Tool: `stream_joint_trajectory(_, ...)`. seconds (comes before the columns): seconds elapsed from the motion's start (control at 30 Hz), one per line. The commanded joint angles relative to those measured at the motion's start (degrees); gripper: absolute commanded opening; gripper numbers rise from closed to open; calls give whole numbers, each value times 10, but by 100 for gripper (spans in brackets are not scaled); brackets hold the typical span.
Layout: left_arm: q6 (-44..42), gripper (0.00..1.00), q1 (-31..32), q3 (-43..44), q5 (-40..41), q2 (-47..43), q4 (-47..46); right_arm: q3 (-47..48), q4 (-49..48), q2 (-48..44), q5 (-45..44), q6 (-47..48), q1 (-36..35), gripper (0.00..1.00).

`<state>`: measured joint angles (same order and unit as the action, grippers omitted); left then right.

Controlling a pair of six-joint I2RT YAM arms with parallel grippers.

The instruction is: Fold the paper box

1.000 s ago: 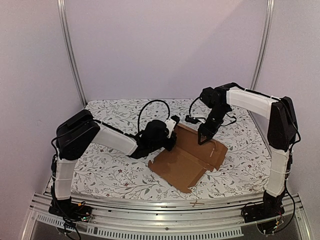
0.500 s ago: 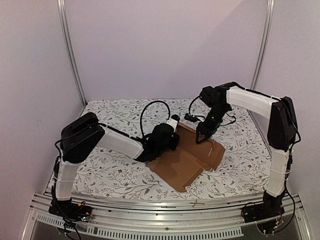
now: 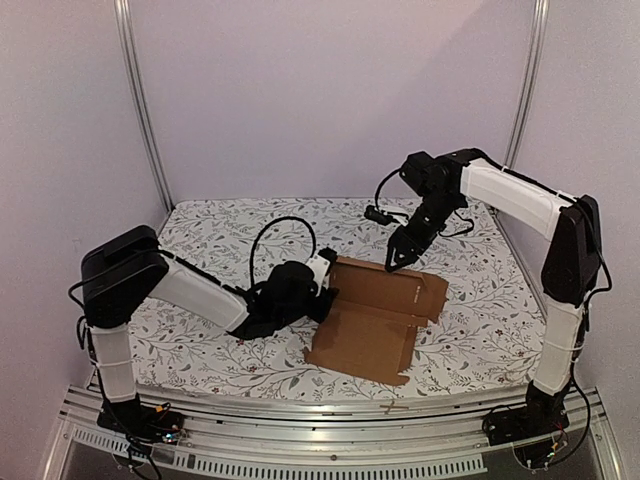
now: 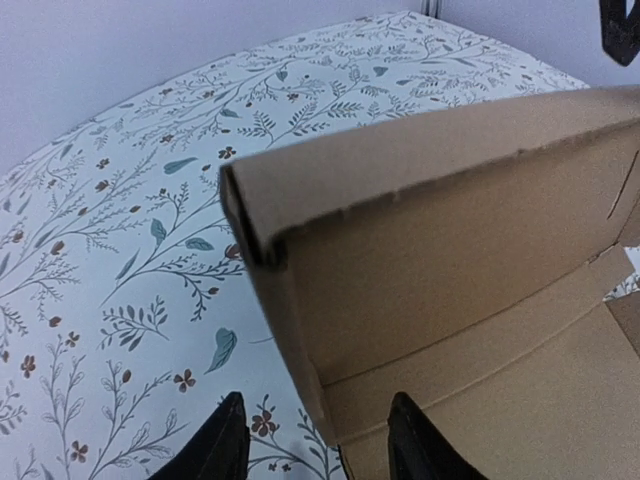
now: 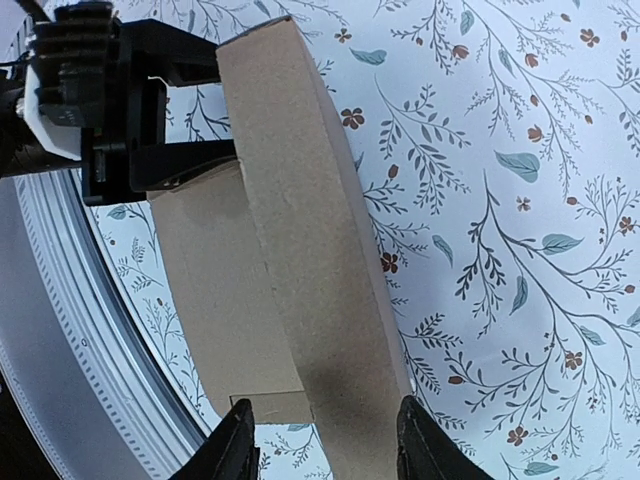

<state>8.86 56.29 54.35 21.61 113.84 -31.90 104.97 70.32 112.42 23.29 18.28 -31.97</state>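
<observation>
The paper box (image 3: 368, 330) is a brown cardboard sheet lying partly folded in the middle of the table, its back flap (image 3: 395, 285) raised. My left gripper (image 3: 327, 290) sits low at the box's left end. In the left wrist view it (image 4: 318, 448) is open, and the folded corner of the box (image 4: 300, 260) stands just ahead of the gap without being clamped. My right gripper (image 3: 395, 258) hovers over the back flap's far edge. In the right wrist view it (image 5: 325, 448) is open above the flap (image 5: 310, 250), holding nothing.
A floral cloth (image 3: 220, 235) covers the table. A metal rail (image 3: 320, 410) runs along the near edge, and upright posts (image 3: 140, 110) stand at the back corners. A loop of black cable (image 3: 285, 225) arches over the left arm.
The left gripper opened, let go of the box's left edge and drew back leftward. The box swung round and settled flatter. The right gripper rose away from the flap and opened wider.
</observation>
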Motion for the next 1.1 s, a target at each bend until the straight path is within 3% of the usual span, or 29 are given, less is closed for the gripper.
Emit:
stream_joint_trajectory(0.0, 5, 51, 6, -39, -48, -85, 11, 13, 9, -22, 16, 15, 0, 48)
stream_joint_trajectory(0.17, -8, 60, 4, -85, -47, -174, 51, 10, -8, -32, 19, 23, 0, 49)
stream_joint_trajectory(0.27, -16, 60, 0, -83, -43, -209, 90, 12, -29, -29, 24, 17, 0, 50)
stream_joint_trajectory(0.4, 37, 60, -20, -51, -30, -232, 135, 14, -48, -15, 18, 14, 0, 50)
stream_joint_trajectory(0.73, 114, 59, -74, 94, -108, -124, 182, -41, -90, -6, -19, 30, -1, 50)
stream_joint_trajectory(0.9, 103, 56, -74, 97, -189, -72, 155, -80, -109, -22, -36, 44, -4, 52)
stream_joint_trajectory(1.07, 105, 53, -74, 78, -195, -57, 151, -119, -131, -33, -64, 49, -12, 51)
